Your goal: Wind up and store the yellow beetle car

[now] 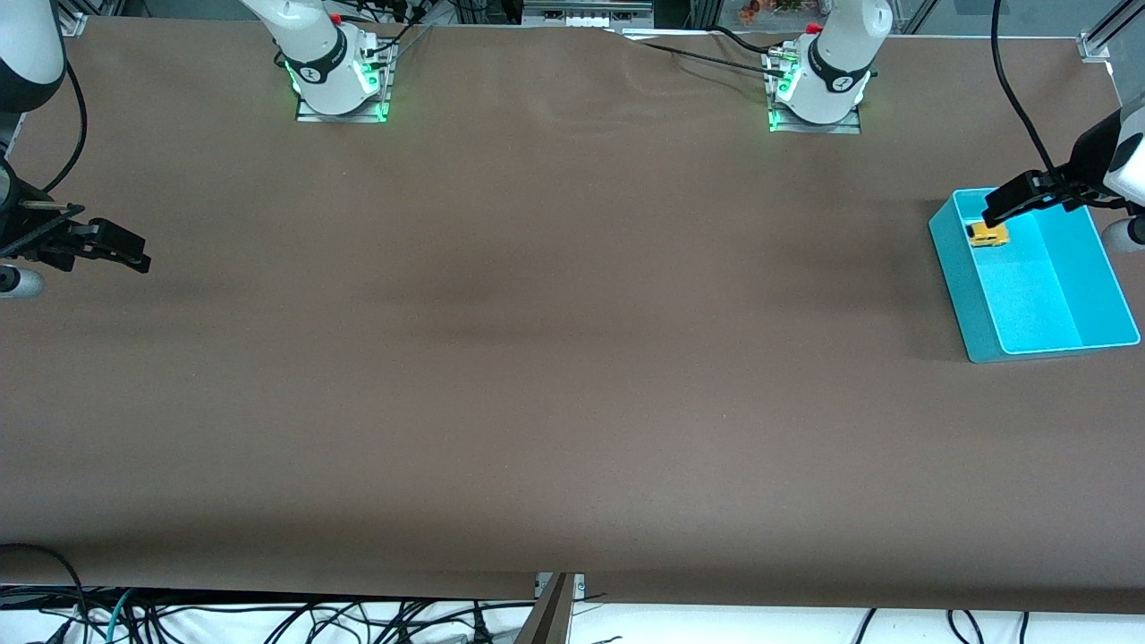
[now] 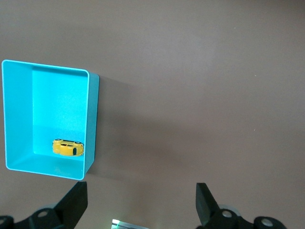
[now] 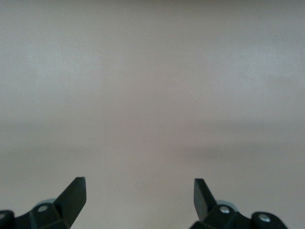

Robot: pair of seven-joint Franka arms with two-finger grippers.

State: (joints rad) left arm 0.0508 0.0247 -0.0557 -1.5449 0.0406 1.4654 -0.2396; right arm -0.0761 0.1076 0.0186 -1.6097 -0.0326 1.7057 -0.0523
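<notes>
The yellow beetle car (image 1: 988, 235) lies inside the turquoise bin (image 1: 948, 250) at the left arm's end of the table, close to the bin's wall farthest from the front camera. In the left wrist view the car (image 2: 68, 148) rests on the bin's floor near a corner of the bin (image 2: 93, 119). My left gripper (image 1: 997, 208) hangs open and empty in the air over bare table beside the bin; it also shows in its wrist view (image 2: 141, 202). My right gripper (image 1: 134, 252) waits open and empty over bare table at the right arm's end, also seen in its wrist view (image 3: 139, 198).
The brown table mat (image 1: 555, 340) spreads between the two arms. The arm bases (image 1: 340, 80) (image 1: 818, 89) stand along the table edge farthest from the front camera. Cables hang off the table edge nearest that camera.
</notes>
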